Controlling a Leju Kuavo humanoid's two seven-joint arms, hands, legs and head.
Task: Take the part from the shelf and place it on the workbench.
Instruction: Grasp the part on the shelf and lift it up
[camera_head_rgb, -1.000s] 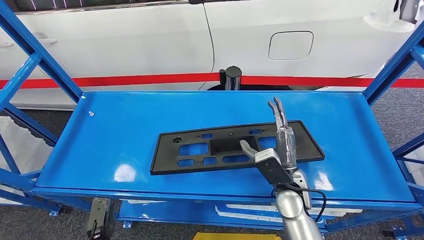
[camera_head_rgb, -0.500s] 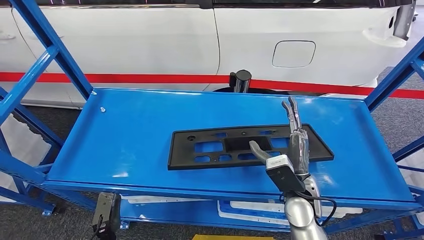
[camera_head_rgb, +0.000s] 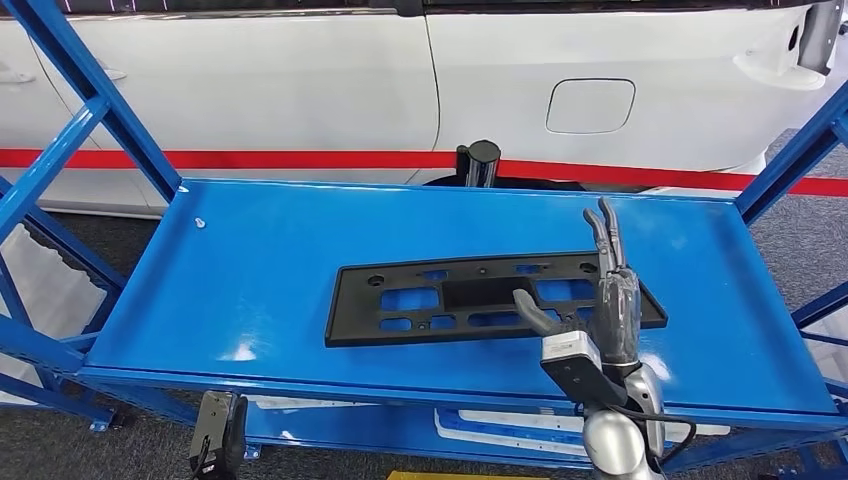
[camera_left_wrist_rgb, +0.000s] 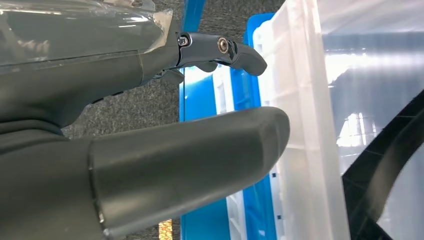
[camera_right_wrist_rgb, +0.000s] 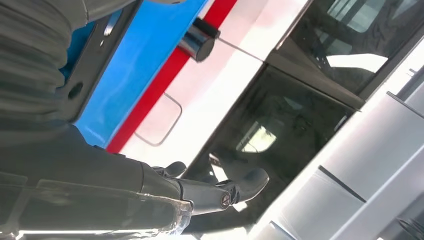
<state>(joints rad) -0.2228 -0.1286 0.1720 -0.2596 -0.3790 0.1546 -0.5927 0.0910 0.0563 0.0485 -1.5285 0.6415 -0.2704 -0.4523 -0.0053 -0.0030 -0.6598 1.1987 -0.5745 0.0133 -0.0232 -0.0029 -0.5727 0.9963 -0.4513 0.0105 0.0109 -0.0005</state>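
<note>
A flat black plastic part (camera_head_rgb: 480, 298) with several cut-outs lies on the blue shelf (camera_head_rgb: 260, 270), long side across. My right hand (camera_head_rgb: 600, 290) hovers over the part's right end, fingers straight and pointing away from me, thumb spread toward the middle; it holds nothing. In the right wrist view a corner of the part (camera_right_wrist_rgb: 85, 65) and the blue shelf (camera_right_wrist_rgb: 135, 65) show beside my right hand (camera_right_wrist_rgb: 165, 192). My left hand (camera_left_wrist_rgb: 165, 130) hangs low with its fingers apart and nothing in it, next to a clear plastic bin (camera_left_wrist_rgb: 310, 125).
Blue slanted frame posts (camera_head_rgb: 90, 110) flank the shelf on both sides. A white car (camera_head_rgb: 430, 70) with a red stripe stands behind it, and a black cylinder (camera_head_rgb: 482, 160) rises at the shelf's far edge. A small white bit (camera_head_rgb: 201, 223) lies at the far left.
The camera has shifted, so the whole scene sits a little differently. My right hand has moved toward the part's right end, and stays empty with fingers straight.
</note>
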